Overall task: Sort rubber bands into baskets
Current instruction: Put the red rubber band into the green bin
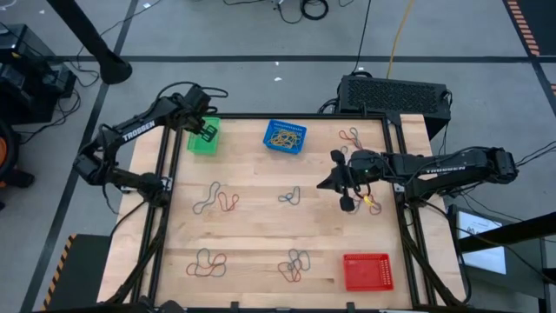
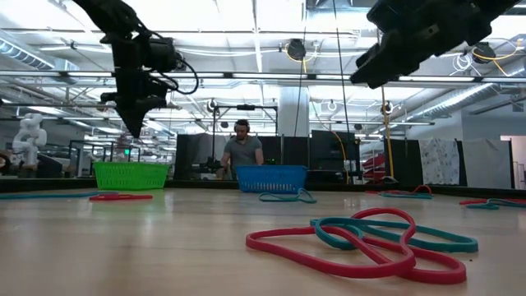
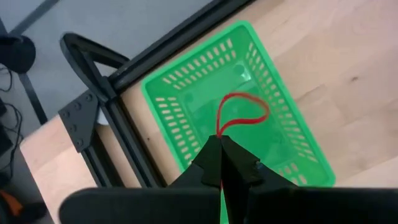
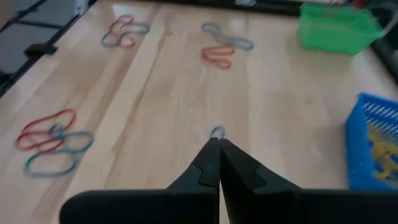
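Red rubber band, thin loop, over green basket.

Light wooden table, green basket, blue basket and red basket set on it, rubber bands scattered in clusters.

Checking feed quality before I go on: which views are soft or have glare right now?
Right wrist view: blurred throughout, the blue basket smeared. Low view: near rubber bands sharp, room behind softer, bright ceiling lights. Left wrist view: crisp on the green basket. High view: even light, no glare on the table.
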`<control>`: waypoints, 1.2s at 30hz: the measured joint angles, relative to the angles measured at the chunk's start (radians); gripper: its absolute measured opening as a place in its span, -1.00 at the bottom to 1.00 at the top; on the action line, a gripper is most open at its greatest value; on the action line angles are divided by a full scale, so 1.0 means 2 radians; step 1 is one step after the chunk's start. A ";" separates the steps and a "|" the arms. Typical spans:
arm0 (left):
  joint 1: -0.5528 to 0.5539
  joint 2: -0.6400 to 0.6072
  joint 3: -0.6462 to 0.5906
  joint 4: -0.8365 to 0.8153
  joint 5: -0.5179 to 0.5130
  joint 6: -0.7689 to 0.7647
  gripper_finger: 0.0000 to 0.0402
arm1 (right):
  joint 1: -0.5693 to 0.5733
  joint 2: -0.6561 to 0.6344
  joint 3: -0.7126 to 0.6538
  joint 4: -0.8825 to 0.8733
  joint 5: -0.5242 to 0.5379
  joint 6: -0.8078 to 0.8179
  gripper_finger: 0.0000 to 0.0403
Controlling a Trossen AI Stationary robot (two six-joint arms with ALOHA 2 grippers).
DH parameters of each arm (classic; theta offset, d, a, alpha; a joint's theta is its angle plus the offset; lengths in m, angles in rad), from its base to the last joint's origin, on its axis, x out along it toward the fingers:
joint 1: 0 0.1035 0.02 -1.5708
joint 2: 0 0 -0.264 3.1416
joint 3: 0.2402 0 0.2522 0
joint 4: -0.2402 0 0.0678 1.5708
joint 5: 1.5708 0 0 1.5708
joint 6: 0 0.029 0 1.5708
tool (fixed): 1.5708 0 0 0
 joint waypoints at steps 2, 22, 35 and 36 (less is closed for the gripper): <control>0.001 0.006 0.000 0.000 0.000 -0.002 -1.00 | 0.000 0.003 0.000 0.018 0.012 0.000 -1.00; 0.003 0.054 0.001 -0.001 -0.007 0.024 -0.50 | -0.080 0.048 0.001 0.146 0.031 -0.010 -1.00; -0.019 0.033 0.033 -0.035 0.081 0.068 -0.41 | -0.094 0.048 0.001 0.151 0.026 0.010 -1.00; -0.028 0.028 0.033 -0.035 0.100 0.069 -0.41 | -0.094 0.048 0.001 0.151 0.025 0.013 -1.00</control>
